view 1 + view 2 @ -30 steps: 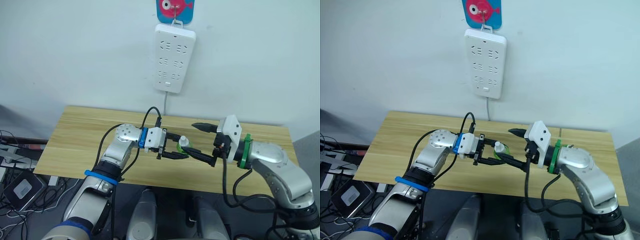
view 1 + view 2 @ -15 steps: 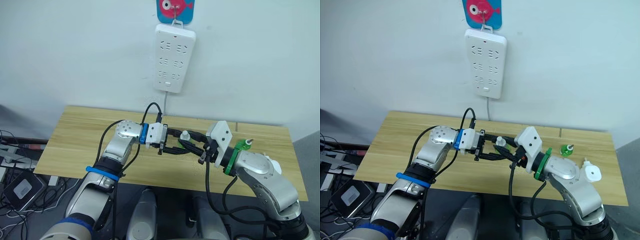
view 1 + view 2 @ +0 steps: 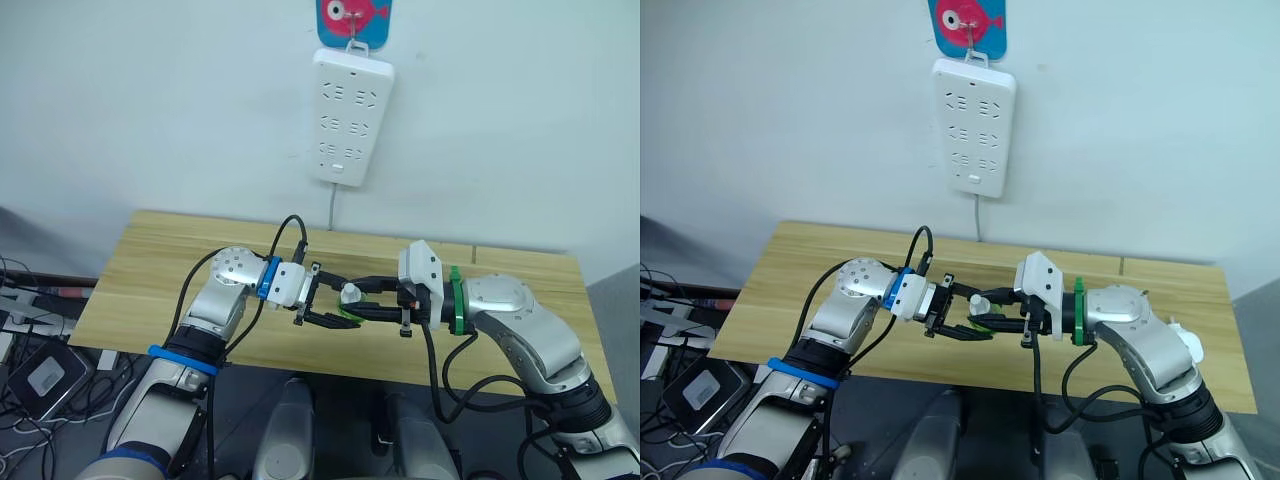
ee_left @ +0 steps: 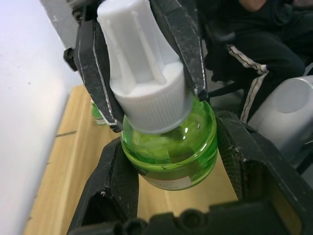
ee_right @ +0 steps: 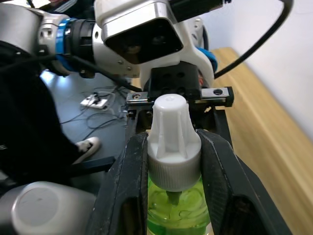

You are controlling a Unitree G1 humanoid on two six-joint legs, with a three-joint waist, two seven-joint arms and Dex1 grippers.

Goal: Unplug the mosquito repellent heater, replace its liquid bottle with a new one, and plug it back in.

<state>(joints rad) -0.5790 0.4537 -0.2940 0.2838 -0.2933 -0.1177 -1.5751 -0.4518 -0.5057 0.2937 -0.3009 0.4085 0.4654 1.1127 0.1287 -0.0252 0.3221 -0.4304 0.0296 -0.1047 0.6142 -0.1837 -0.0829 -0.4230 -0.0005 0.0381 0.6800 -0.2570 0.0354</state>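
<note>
Left eye view: we see both arms meeting over the wooden bench (image 3: pixel 150 270), near the centre of the frame. Our left gripper (image 3: pixel 328 306) and right gripper (image 3: pixel 372 299) point at each other, and between them sits a small green liquid bottle (image 3: pixel 350 297) with a white cap (image 4: pixel 144 68).

In the left wrist view, the left gripper's two black fingers (image 4: pixel 115 191) press against both sides of the bottle's green glass body (image 4: pixel 171 147), pinching it. The right gripper's fingers (image 4: pixel 95 73) come in from the opposite end and close on the ribbed skirt of the white cap.

In the right wrist view, the right gripper's fingers (image 5: pixel 124 191) pinch the cap (image 5: pixel 171 142) on both sides, with the green body (image 5: pixel 176 208) just below it. The bottle is held clear of the bench surface.

A white rounded plastic object (image 3: pixel 1185 345), which may be the mosquito repellent heater, shows partly behind the right forearm at the right side of the bench; we cannot tell more.

A white power strip (image 3: pixel 350 118) hangs on the wall in the upper centre of the frame, below a blue hook plate with a pink fish (image 3: pixel 354 18). Its cord (image 3: pixel 330 210) drops behind the bench.
</note>
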